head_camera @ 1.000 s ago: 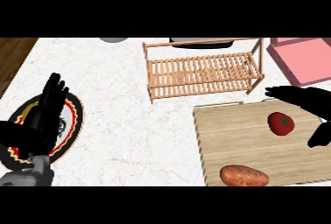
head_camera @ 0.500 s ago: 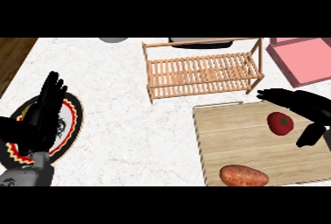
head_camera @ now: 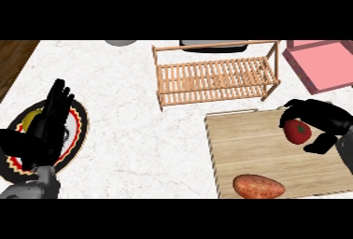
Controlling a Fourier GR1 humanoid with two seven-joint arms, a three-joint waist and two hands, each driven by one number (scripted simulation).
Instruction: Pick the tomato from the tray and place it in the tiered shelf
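Now your right hand (head_camera: 324,120) curled round the tomato (head_camera: 298,131) on the tray (head_camera: 276,150) at three o'clock, below the shelf (head_camera: 217,77). Your left hand (head_camera: 43,128) rested open at nine o'clock, over the plate (head_camera: 77,126).

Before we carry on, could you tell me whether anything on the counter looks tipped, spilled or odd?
Nothing stands out. The tiered shelf stands upright, the tomato and sweet potato lie on the tray, and nothing has spilled.
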